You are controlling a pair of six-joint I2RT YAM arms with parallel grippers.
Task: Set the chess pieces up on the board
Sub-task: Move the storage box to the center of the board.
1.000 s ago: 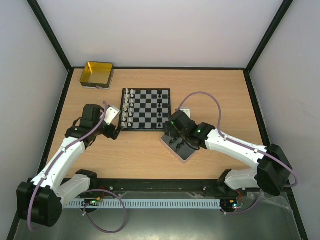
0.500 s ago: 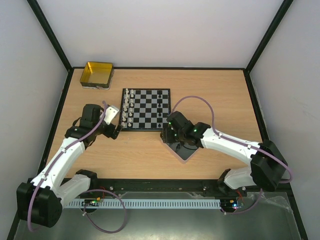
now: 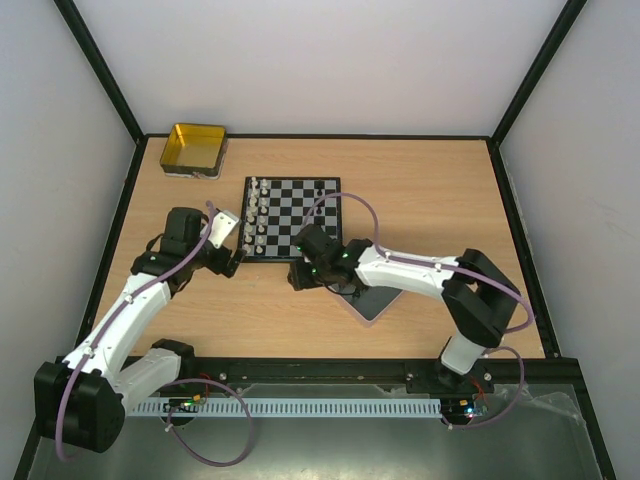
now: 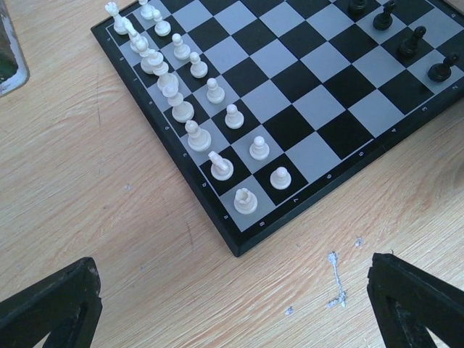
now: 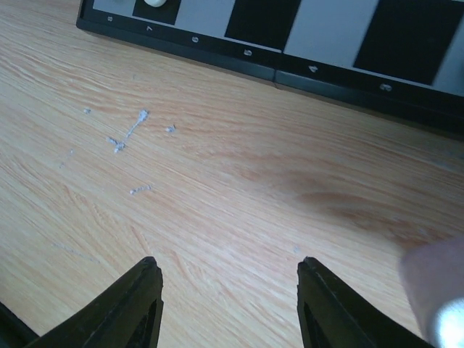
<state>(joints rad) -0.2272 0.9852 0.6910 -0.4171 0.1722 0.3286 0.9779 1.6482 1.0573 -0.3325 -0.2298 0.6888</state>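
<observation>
The board (image 3: pixel 292 217) lies mid-table. White pieces (image 3: pixel 256 214) fill its two left columns, and a few black pieces (image 3: pixel 319 209) stand near its right side. In the left wrist view the board (image 4: pixel 290 123) shows the white rows (image 4: pixel 196 109) and several black pieces (image 4: pixel 409 43) at the top right. My left gripper (image 3: pixel 232 262) is open and empty beside the board's near left corner; its fingertips (image 4: pixel 51 308) frame bare wood. My right gripper (image 3: pixel 300 278) is open and empty over bare wood just in front of the board's near edge (image 5: pixel 290 69). Nothing lies between its fingers (image 5: pixel 138 304).
A dark grey flat tray (image 3: pixel 375 300) lies right of the right gripper, partly under the right arm. A yellow tin (image 3: pixel 194 148) stands at the back left corner. Small white flecks (image 5: pixel 127 134) mark the wood in front of the board. Black frame rails edge the table.
My right arm has swung left, from over the grey tray to the wood in front of the board's near edge. The left arm has not moved.
</observation>
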